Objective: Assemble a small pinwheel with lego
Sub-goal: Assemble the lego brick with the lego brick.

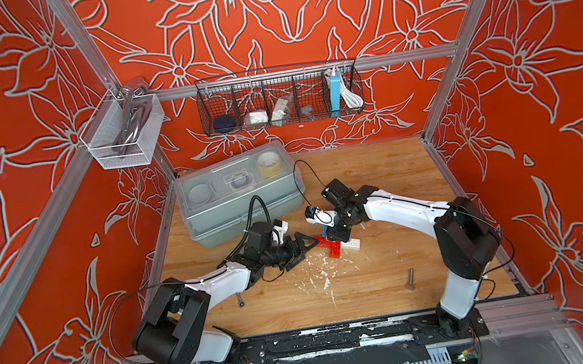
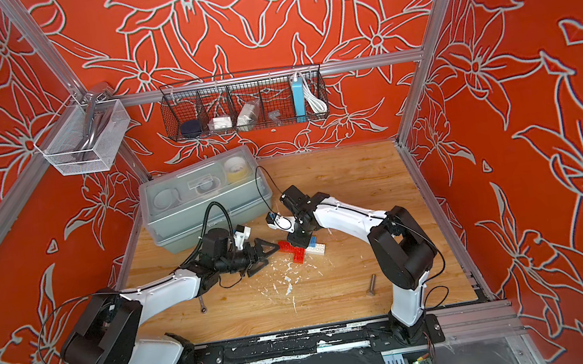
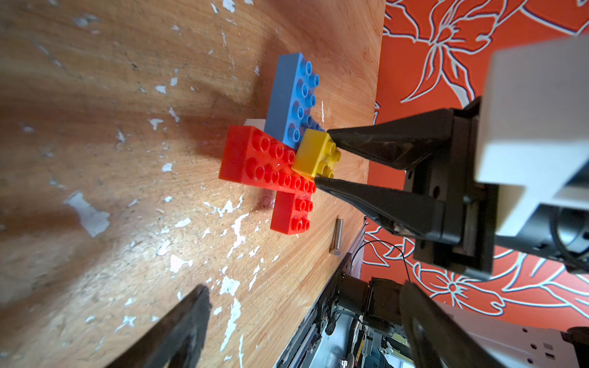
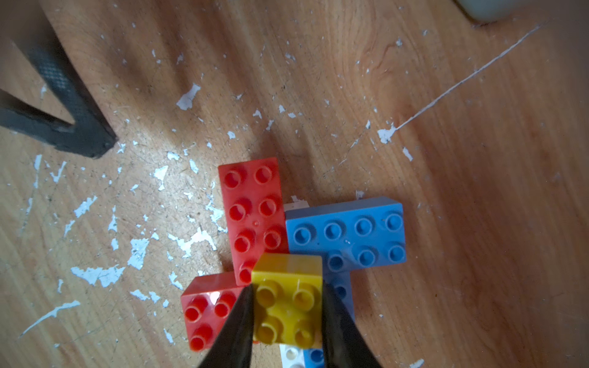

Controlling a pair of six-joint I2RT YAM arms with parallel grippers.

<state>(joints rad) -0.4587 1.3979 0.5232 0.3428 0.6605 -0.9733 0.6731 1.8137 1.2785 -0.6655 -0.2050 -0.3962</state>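
Paint-flecked wooden table [image 1: 380, 185]: right gripper [image 3: 322, 156] fingers pinch the yellow square [image 4: 287, 270] at the centre of the pinwheel [image 3: 264, 159], which lies flat mid-table with red and blue arms crossed and its white stem [image 1: 353, 245] pointing toward the right arm's side. The left gripper [image 1: 306, 253] gapes empty just beside it.

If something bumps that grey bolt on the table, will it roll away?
Probably a little. The bolt lies on its side on the flat table, so its round shaft should roll. Its wider head would likely turn it in a curve. It looks like metal, so probably stiff and heavy.
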